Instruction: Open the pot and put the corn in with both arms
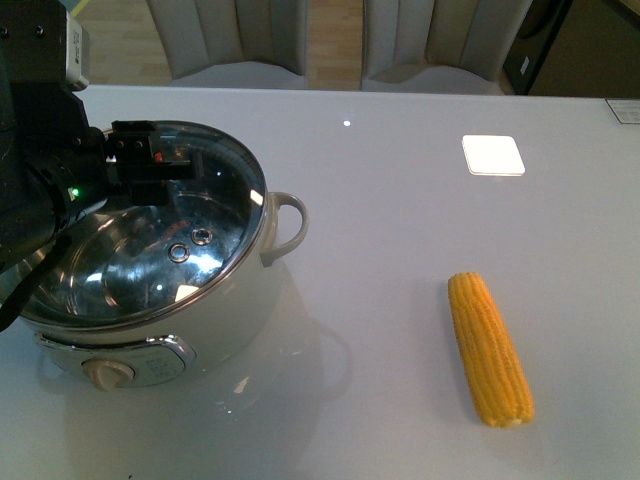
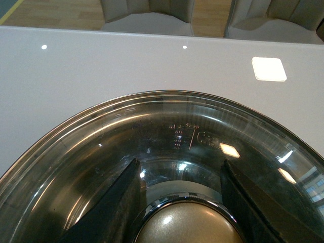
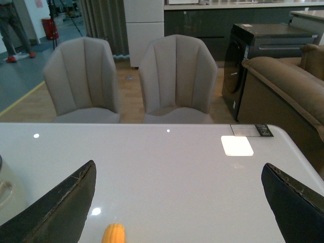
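Yellow, stiff corn [image 1: 490, 350] at the pot's [image 1: 240, 310] 4 o'clock we judge best pinched mid-cob by our wide-spread, empty right gripper [image 3: 178, 164]; the left gripper [image 2: 179, 162] clamps the lid knob [image 2: 187, 225].

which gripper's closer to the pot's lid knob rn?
Left. Left gripper grips the lid knob, fingers on both sides. Right gripper hangs open over the table, away from the pot.
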{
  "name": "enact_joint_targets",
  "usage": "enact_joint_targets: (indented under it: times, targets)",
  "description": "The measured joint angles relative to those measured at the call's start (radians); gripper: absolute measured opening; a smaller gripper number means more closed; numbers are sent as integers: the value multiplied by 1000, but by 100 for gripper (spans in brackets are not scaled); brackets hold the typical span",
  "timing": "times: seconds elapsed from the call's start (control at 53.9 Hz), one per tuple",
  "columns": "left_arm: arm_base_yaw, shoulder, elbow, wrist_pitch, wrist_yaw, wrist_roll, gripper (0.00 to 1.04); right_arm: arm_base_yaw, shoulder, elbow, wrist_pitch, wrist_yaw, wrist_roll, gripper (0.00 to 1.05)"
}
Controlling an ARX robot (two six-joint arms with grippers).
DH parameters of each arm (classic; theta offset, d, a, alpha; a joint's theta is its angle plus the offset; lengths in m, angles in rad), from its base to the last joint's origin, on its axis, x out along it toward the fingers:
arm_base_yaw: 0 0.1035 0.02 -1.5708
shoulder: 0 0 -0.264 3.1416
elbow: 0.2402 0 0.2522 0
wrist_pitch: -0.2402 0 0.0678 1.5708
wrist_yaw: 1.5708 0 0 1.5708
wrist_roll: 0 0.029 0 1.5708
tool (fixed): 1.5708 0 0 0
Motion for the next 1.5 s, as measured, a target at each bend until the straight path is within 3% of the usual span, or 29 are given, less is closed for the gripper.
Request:
enact_joint_targets:
  times: [0.557,0.78,0.929,1.114,1.226,1.504]
  targets:
    - [73,-246,42,-160,5,10,41,0,0,0,0,0,0,96]
    - [268,-330,19,-114,63,62,41,0,0,0,0,0,0,96]
    - [525,-303,-38,-21,141,146,41,0,0,0,0,0,0,96]
    - [745,-169,-61,95,220,180,41,0,0,0,0,0,0,96]
    - [807,-56,-67,180,245,180,41,0,0,0,0,0,0,96]
    - [798,211,-9,281,278,154,41,0,0,0,0,0,0,96]
